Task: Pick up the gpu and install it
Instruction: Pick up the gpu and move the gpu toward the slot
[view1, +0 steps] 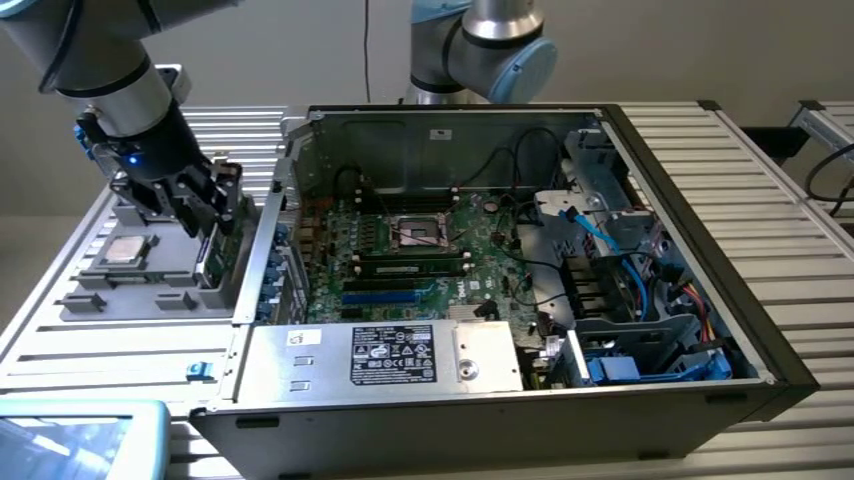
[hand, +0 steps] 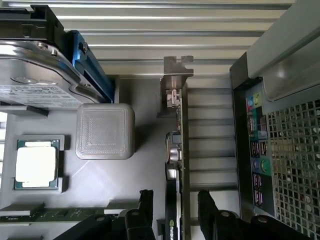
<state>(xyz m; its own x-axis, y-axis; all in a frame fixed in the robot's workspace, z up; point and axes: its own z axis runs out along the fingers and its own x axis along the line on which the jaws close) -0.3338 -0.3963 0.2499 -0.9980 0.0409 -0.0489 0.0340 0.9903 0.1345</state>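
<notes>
The gpu (hand: 178, 150) stands on edge in the grey holder (hand: 135, 90) on the counter, beside the computer case (view1: 441, 150). Its long axis runs along the case wall, with the silver bracket (hand: 176, 75) at the end away from the fingers. A narrow gap lies on each side. The tool (hand: 175, 195) is spread wide and straddles the card, gripping nothing.

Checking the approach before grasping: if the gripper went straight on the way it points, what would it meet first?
Likely the gpu, standing on edge in line with the open gripper, whose fingers would pass either side; depth is unclear.
</notes>
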